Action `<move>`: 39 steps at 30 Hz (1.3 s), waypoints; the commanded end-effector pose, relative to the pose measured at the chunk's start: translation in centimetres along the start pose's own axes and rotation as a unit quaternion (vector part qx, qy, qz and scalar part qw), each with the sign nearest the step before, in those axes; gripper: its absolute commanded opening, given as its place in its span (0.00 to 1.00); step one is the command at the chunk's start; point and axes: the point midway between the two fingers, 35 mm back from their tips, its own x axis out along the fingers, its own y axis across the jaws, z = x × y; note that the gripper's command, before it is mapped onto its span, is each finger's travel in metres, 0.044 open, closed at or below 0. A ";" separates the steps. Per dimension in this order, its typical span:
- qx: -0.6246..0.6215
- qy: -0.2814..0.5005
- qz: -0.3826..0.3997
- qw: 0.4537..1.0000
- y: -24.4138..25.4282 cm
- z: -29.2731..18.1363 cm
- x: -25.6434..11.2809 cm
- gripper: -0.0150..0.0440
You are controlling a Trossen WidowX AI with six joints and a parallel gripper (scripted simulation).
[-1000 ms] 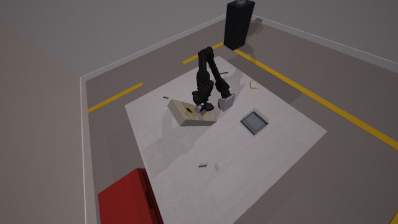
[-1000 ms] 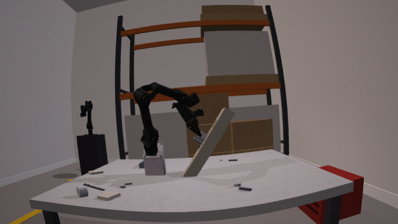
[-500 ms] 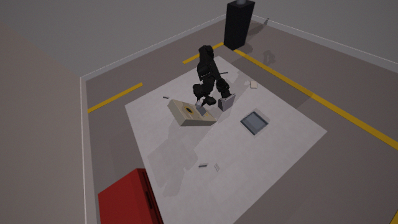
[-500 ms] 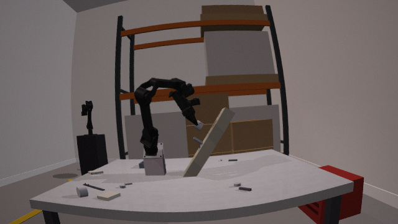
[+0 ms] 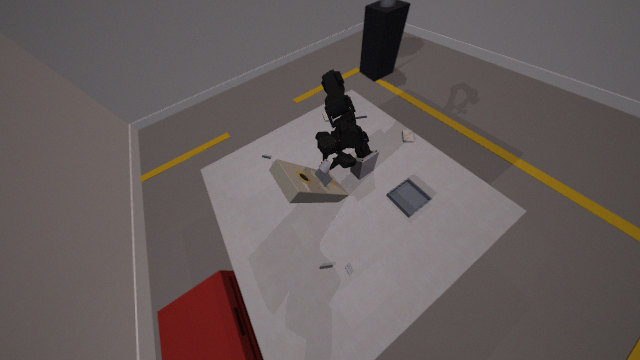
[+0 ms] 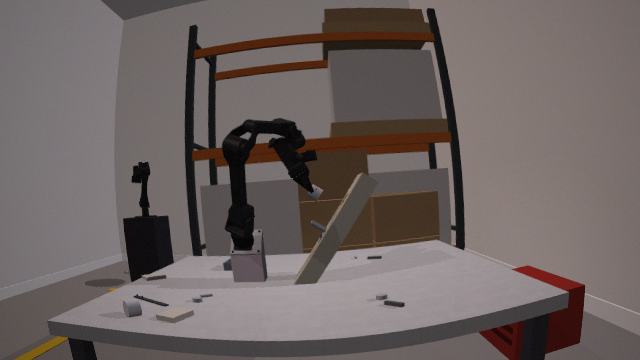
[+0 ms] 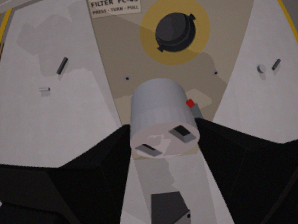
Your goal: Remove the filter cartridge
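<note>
The round light-grey filter cartridge (image 5: 324,166) (image 6: 316,193) (image 7: 162,112) is out of the panel. Its face with two dark slots points up toward the wrist camera. My gripper (image 5: 327,163) (image 6: 313,190) (image 7: 162,127) is shut on its sides and holds it in the air, in front of the tilted service panel (image 6: 337,230) (image 7: 112,55). The panel's round socket (image 5: 304,177) (image 7: 175,32) is dark and empty inside a yellow ring. A small grey ledge (image 5: 324,178) (image 6: 318,226) juts from the panel below the cartridge. The blue-grey tray (image 5: 409,196) is empty.
The robot's base box (image 5: 366,165) (image 6: 249,265) stands between panel and tray. A white cylinder (image 6: 132,307), a pale block (image 6: 175,314) and small dark pieces such as one bar (image 5: 326,266) (image 6: 394,303) lie on the table (image 5: 425,250). A red cabinet (image 5: 200,320) stands beside it.
</note>
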 end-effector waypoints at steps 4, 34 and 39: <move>0.005 -0.003 0.005 1.000 3.2 0.1 0.1 0.25; -0.388 0.010 0.231 0.892 18.8 -9.6 -2.7 0.25; -0.462 -0.005 0.276 0.843 21.1 -11.8 -3.7 0.25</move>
